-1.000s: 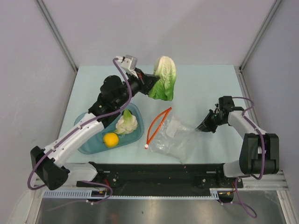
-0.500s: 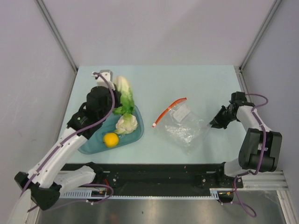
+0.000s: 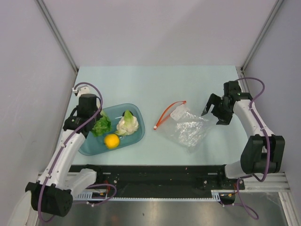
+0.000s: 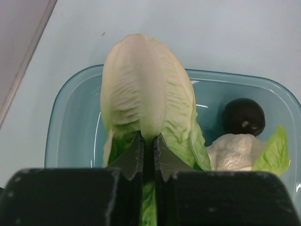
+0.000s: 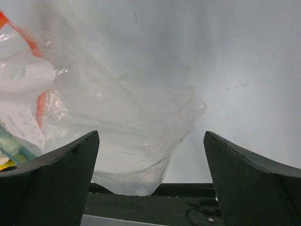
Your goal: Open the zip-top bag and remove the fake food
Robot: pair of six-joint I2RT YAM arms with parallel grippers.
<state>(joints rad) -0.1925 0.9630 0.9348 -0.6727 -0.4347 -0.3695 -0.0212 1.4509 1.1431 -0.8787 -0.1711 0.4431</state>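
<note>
The green-and-cream leafy plastic lettuce (image 4: 141, 103) is pinched around its middle between the pressed-together fingers of the left claw (image 4: 148, 142). Its long axis runs straight out ahead of the claw, pale tip farthest away. Below and ahead of that claw lies the shallow teal plastic tray (image 4: 70, 108); whether the leaf already touches its floor I cannot tell. Ahead and to the right in the wrist view, inside the tray, sit the white plastic cauliflower (image 4: 233, 150) and the round dark piece (image 4: 243, 116). The round yellow-orange fruit (image 3: 111, 140) lies just beside the cauliflower.

The lettuce sits over the tray's free side, so letting go should probably land it beside the others.

The small clear crinkly zip-top bag (image 3: 186, 128) lies on the pale table (image 3: 188, 84), well apart from the left claw. It is just ahead of the right claw (image 5: 150, 136), which is spread wide and grips nothing. The bag's red-orange zip strip (image 3: 167, 114) is at the end far from that claw.
</note>
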